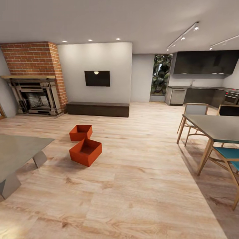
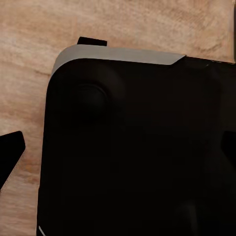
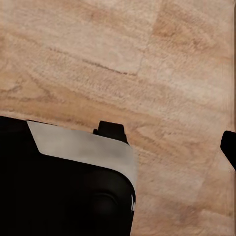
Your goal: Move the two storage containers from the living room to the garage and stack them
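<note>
Left gripper (image 2: pixel 49 93): two dark fingertips (image 2: pixel 11 152) show well apart over bare plank floor (image 2: pixel 29 29), beside the robot's black base (image 2: pixel 137 147); the fingers look spread, with nothing between them.
Right gripper (image 3: pixel 169 137): fingertips (image 3: pixel 112 130) likewise well apart over the planks, holding nothing.
Table (image 1: pixel 16 149): grey-topped, low at the left, closest to the head camera.
Near bin (image 1: pixel 85 152): orange-red, open top up, on the planks beyond the table's corner, turned corner-on.
Far bin (image 1: pixel 80 132): same kind, just behind the near one, their corners close or touching; I cannot tell which.
Handling: both look like stiff, light plastic, empty, so likely easy to lift; thin walls may flex if squeezed hard.
Hold: probably pinch a top rim at mid-wall, or clasp opposite walls with both arms.
Room: brick fireplace (image 1: pixel 33 79) far left, dining table (image 1: pixel 215 127) right; garage not seen.
</note>
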Motion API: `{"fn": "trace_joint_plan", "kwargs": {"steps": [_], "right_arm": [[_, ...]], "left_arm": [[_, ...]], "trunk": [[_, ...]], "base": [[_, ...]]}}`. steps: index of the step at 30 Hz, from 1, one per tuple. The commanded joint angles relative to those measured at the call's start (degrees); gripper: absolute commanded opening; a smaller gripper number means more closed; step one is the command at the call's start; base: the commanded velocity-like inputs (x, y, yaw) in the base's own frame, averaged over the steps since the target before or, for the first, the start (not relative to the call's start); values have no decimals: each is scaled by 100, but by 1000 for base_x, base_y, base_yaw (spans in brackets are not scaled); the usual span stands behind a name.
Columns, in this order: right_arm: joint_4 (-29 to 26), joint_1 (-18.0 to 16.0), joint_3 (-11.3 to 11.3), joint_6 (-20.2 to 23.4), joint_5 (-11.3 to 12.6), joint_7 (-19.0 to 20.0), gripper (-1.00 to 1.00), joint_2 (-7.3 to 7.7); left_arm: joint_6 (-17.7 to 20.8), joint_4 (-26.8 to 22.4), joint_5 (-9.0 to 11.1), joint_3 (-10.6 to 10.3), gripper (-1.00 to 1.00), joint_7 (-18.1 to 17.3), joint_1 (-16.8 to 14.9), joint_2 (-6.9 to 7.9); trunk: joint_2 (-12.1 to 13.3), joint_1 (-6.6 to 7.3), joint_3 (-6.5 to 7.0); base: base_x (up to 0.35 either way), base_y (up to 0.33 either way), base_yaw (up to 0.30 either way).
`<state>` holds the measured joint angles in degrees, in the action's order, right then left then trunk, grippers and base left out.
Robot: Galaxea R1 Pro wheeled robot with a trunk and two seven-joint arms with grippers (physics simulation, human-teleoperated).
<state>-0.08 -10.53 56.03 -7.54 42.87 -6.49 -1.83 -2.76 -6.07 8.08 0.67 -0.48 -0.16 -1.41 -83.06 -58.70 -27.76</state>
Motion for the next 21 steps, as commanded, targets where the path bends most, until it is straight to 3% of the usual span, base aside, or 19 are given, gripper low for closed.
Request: {"fn": "trace_joint_plan", "kwargs": {"steps": [1,21], "right_arm": [[0,-2,48,-11,45,-19,100,-1],[0,-2,48,-19,37,-19,100,-1]], "left_arm": [[-14,1,45,3,100,-5,-2,-2],[-14,1,45,-2,100,-5,-2,-1]], "trunk": [[-2,-3,-5],[-2,-3,-5]], "base": [[322,0,0],[322,0,0]]}}
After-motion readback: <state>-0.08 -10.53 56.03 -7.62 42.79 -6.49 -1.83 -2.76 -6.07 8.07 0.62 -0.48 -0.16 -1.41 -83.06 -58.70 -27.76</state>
